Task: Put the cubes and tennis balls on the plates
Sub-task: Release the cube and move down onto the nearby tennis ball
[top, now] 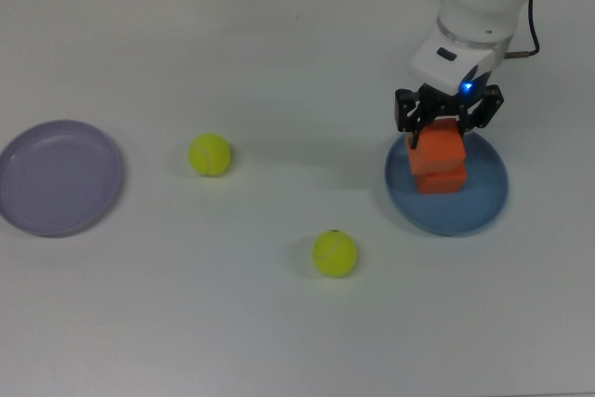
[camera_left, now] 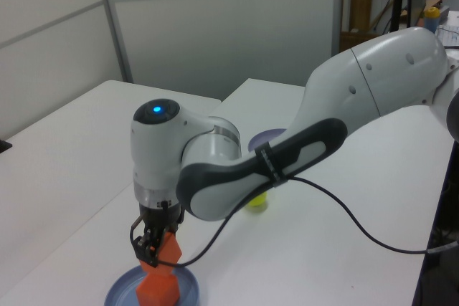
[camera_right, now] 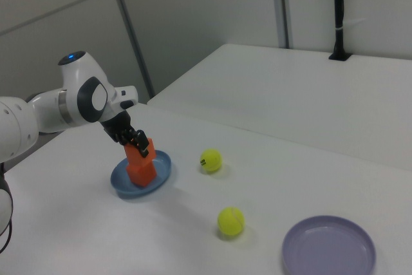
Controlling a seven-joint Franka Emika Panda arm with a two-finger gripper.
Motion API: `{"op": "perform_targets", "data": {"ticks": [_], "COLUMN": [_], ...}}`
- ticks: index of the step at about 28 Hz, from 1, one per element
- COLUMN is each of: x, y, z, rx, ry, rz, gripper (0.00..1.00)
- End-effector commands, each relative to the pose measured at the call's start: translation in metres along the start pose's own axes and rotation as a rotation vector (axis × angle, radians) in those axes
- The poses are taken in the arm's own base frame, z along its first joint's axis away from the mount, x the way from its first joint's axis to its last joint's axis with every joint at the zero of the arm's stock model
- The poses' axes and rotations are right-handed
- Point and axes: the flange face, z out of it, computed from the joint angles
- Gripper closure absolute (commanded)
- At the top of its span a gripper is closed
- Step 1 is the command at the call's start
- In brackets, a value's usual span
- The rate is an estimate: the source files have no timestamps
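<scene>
Holding one orange cube (top: 437,146) between my fingers, I have my hand (top: 447,125) clamped on it right above the blue plate (top: 483,202). This held cube sits tilted directly over the second orange cube (top: 442,179), which rests on the blue plate; whether the two cubes touch I cannot tell, though in the right view they look stacked, the upper one (camera_right: 140,149) over the lower one (camera_right: 141,172). In the left view my hand (camera_left: 152,247) is low over the plate (camera_left: 188,290), with the lower cube (camera_left: 158,290) beneath the gripped one (camera_left: 168,251).

Both tennis balls lie on the white desk (top: 279,53), well apart from either plate. One ball (top: 210,154) is toward the top view's left, between the two plates; the other ball (top: 334,253) is nearer the bottom of the top view. The lavender plate (top: 58,177) sits at the top view's far left with nothing on it.
</scene>
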Motion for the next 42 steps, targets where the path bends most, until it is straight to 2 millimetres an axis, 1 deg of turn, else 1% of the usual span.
{"op": "perform_targets", "data": {"ticks": [1, 2, 10, 11, 12, 13, 14, 18, 23, 24, 28, 29, 34, 35, 37, 39, 40, 42], "x": [-0.011, -0.010, -0.011, -0.011, -0.012, -0.013, -0.013, -0.020, -0.018, -0.016, -0.007, 0.002, 0.020, 0.028, 0.035, 0.041, 0.046, 0.050], "y": [-0.008, -0.008, -0.009, -0.009, -0.010, -0.011, -0.013, -0.020, -0.019, -0.019, -0.014, -0.005, 0.017, 0.029, 0.042, 0.057, 0.072, 0.087], "z": [0.014, 0.018, 0.019, 0.021, 0.023, 0.025, 0.024, 0.027, 0.016, 0.004, -0.021, -0.034, -0.056, -0.060, -0.066, -0.065, -0.061, -0.054], "rx": [-0.017, -0.018, -0.015, -0.016, -0.015, -0.016, -0.013, -0.013, -0.003, 0.005, 0.037, 0.060, 0.092, 0.097, 0.102, 0.098, 0.085, 0.066], "ry": [0.044, 0.047, 0.048, 0.045, 0.042, 0.036, 0.035, 0.020, 0.031, 0.047, 0.074, 0.087, 0.117, 0.126, 0.139, 0.141, 0.144, 0.144], "rz": [0.011, 0.010, 0.010, 0.009, 0.007, 0.002, -0.001, -0.025, -0.007, -0.001, 0.034, 0.063, 0.122, 0.147, 0.172, 0.196, 0.215, 0.225], "gripper": [1.00, 1.00, 1.00, 0.98, 0.84, 0.16, 0.00, 0.00, 0.00, 0.00, 0.00, 0.00, 0.00, 0.00, 0.00, 0.00, 0.00, 0.00]}}
